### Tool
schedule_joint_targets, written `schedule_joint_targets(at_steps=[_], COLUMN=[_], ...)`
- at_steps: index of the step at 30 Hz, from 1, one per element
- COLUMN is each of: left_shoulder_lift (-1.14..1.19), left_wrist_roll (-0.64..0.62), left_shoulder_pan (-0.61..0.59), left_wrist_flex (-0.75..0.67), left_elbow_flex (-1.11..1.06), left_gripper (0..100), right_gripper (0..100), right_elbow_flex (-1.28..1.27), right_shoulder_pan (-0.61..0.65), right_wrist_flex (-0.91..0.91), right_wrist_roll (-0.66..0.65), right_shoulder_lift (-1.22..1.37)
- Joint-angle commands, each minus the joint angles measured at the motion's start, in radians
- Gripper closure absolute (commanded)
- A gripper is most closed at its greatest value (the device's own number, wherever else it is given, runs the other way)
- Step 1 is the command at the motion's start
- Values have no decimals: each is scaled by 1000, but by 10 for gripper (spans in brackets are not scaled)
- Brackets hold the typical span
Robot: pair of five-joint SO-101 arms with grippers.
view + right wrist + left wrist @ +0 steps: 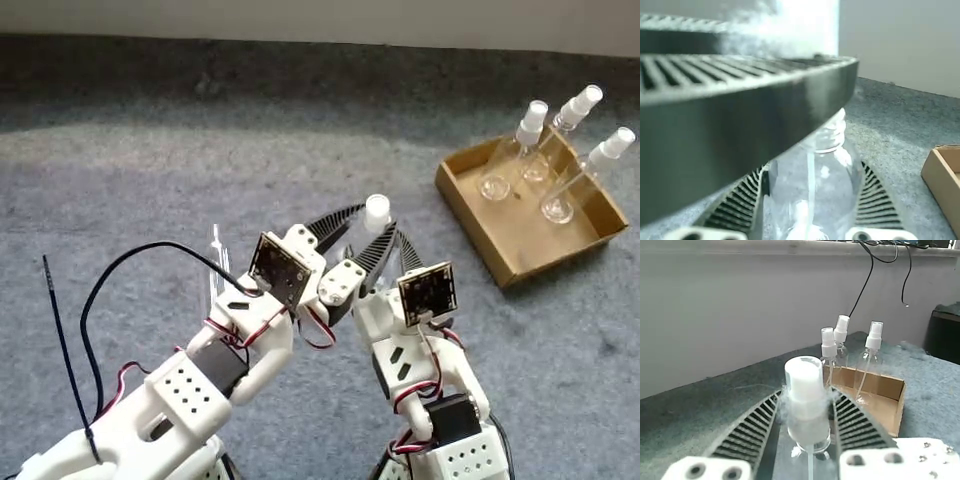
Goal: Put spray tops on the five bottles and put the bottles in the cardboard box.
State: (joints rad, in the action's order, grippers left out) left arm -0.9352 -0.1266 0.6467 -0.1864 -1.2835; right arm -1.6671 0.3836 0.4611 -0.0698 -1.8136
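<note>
A lone clear bottle [215,268] stands on the grey felt-covered table [150,170] at far left, just behind the left arm and partly hidden by it; whether it carries a top cannot be told. To its right, the left gripper [807,397] is closed narrowly on a white spray top [804,382], its ribbed black fingers [757,427] pressing the top from both sides. The top sits over the neck of a clear bottle [815,190], with its thin dip tube running down inside the glass. Lower on that same bottle, the right gripper [815,172] clasps the body between its own ribbed fingers [875,192], holding it upright near the middle of the table. In the right wrist view one finger of the left gripper crosses close in front, above the bottle's shoulder. Well apart to the right, the cardboard box [520,245] lies open-topped on the felt. Inside it stand three finished bottles [503,170] [545,150] [572,190], each wearing a white spray top, grouped toward the box's far end.
</note>
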Motion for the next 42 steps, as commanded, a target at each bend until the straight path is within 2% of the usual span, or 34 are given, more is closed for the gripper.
schedule_joint_targets(at_steps=[1, 12, 15, 21, 23, 36, 42], left_shoulder_lift=[-7, -1, 2, 2, 2, 1, 1], left_wrist_roll=[9, 14, 106, 133, 133, 133, 137], left_shoulder_pan=[12, 38, 50, 44, 42, 41, -18], left_wrist_flex=[130, 149, 161, 463, 506, 506, 506], left_elbow_flex=[45, 53, 94, 242, 255, 262, 271], left_gripper=[996, 995, 995, 995, 995, 995, 995], right_gripper=[874, 874, 874, 874, 874, 874, 872], right_elbow_flex=[-119, -119, -119, -119, -119, -119, -117], right_shoulder_pan=[-19, -19, -18, -16, -16, -15, -15], right_wrist_flex=[2, 2, 2, 2, 2, 41, 38], right_wrist_roll=[-8, -8, -8, -8, -8, -9, -11], right_shoulder_lift=[-12, -12, -8, -8, -8, -15, -16])
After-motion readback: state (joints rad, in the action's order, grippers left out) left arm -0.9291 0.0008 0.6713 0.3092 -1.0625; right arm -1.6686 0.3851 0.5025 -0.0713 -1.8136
